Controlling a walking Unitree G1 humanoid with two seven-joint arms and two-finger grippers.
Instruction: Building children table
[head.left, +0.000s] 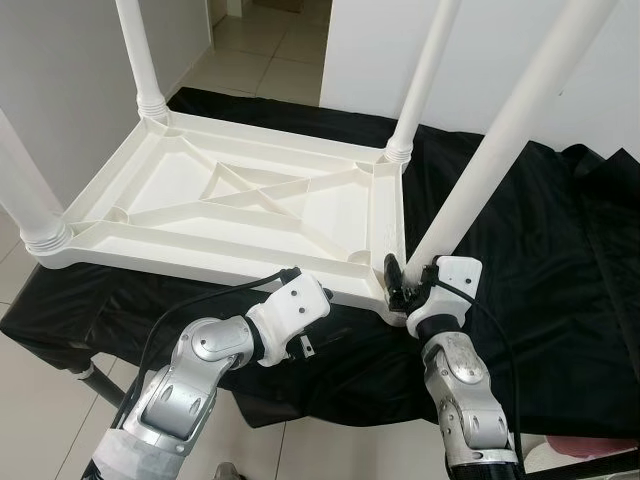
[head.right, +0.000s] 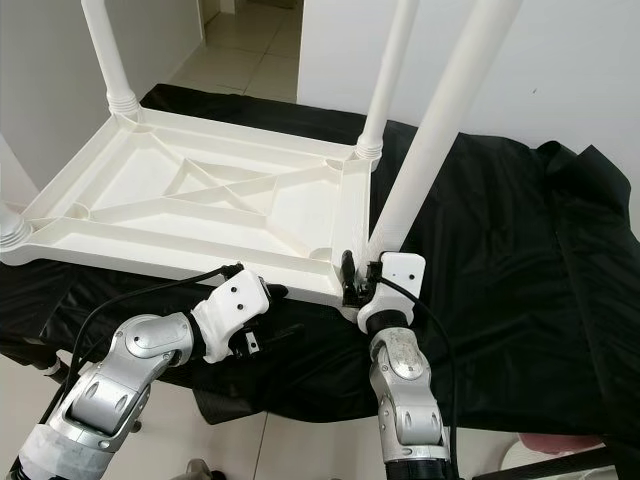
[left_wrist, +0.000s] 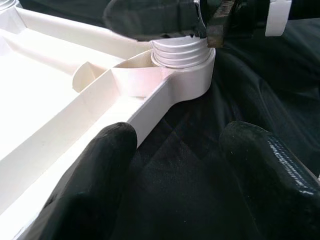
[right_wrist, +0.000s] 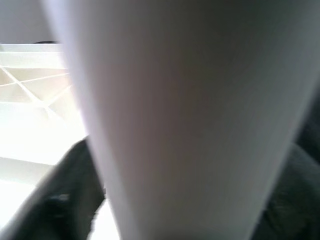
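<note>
A white plastic table top (head.left: 240, 205) is seen lying upside down on a black cloth (head.left: 520, 250), ribbed underside upward, with legs standing from its corners. The near-right leg (head.left: 500, 140) rises tilted toward one o'clock from its threaded socket (left_wrist: 182, 52). The right gripper (head.left: 410, 280) is clamped around that leg's base, one finger on each side. The left gripper (left_wrist: 175, 165) is held just outside the table's near edge at nine o'clock of that socket, fingers (left_wrist: 100, 170) apart with nothing between them.
</note>
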